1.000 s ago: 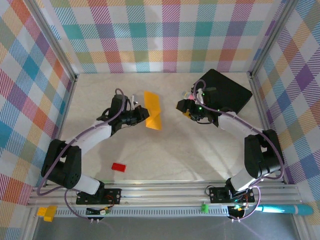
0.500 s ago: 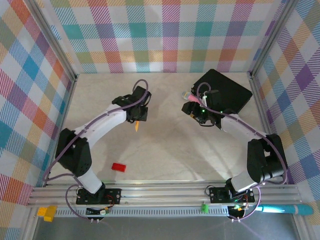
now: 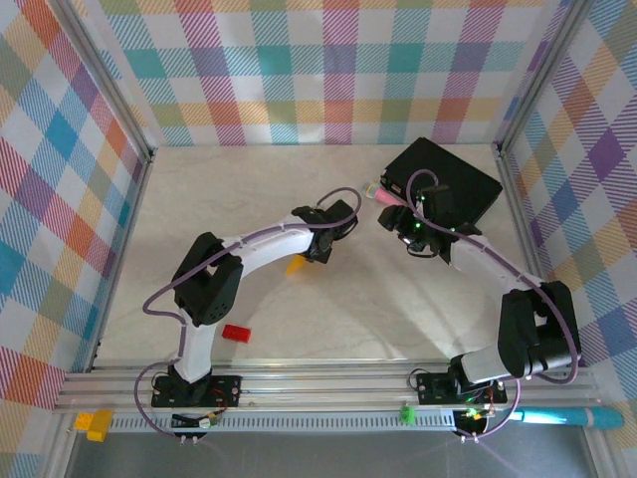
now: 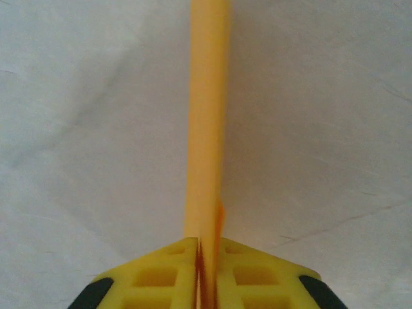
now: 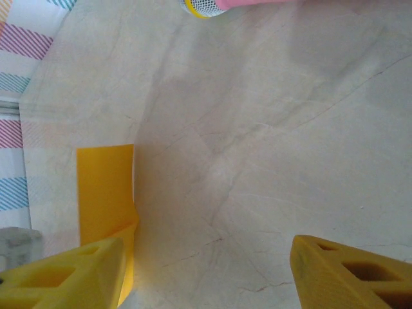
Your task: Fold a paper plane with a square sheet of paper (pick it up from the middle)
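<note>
Your left hand (image 4: 206, 250) is pinched narrow on the folded paper (image 4: 206, 129), which stands edge-on up the middle of the wrist frame. From overhead the paper (image 3: 296, 266) peeks out just left of centre. Hold firm at the crease and lower it flat before letting go, so the fold sets sharp. Your right hand (image 5: 209, 251) gapes wide, holding nothing

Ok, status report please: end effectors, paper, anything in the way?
Left end effector shut on folded paper. Right end effector open, empty. Red block far from both, not in the way.
</note>
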You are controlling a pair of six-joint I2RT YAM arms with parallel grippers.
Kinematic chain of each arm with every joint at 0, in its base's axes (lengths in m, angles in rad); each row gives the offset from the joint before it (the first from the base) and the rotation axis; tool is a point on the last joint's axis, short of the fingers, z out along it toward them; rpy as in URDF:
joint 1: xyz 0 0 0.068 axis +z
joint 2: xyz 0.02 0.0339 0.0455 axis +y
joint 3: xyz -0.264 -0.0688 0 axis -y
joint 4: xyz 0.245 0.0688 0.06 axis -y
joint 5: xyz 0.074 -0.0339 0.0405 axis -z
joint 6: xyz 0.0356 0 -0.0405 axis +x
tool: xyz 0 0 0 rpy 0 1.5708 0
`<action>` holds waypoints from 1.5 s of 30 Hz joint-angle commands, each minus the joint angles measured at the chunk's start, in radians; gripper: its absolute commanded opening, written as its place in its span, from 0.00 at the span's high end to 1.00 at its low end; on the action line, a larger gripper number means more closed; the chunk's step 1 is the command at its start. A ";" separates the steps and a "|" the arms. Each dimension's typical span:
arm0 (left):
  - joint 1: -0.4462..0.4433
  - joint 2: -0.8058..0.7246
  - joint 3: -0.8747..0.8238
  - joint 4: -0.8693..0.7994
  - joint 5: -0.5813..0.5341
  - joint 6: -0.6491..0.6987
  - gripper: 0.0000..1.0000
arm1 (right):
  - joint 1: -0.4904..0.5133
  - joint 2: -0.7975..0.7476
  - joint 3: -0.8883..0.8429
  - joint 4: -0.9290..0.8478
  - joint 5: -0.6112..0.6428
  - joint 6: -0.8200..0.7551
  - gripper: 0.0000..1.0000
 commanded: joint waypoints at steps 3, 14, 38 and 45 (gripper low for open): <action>-0.002 -0.009 -0.004 0.060 0.231 -0.084 0.74 | -0.013 -0.040 -0.027 -0.017 0.033 0.017 0.32; 0.097 -0.200 -0.152 0.267 0.530 -0.159 0.47 | -0.013 0.006 -0.002 -0.007 -0.045 -0.020 0.35; 0.448 -0.642 -0.711 0.524 0.596 -0.330 0.00 | 0.395 0.546 0.408 -0.203 -0.100 -0.109 0.76; 0.455 -0.607 -0.709 0.588 0.644 -0.340 0.00 | 0.395 0.627 0.486 -0.314 -0.099 -0.194 0.76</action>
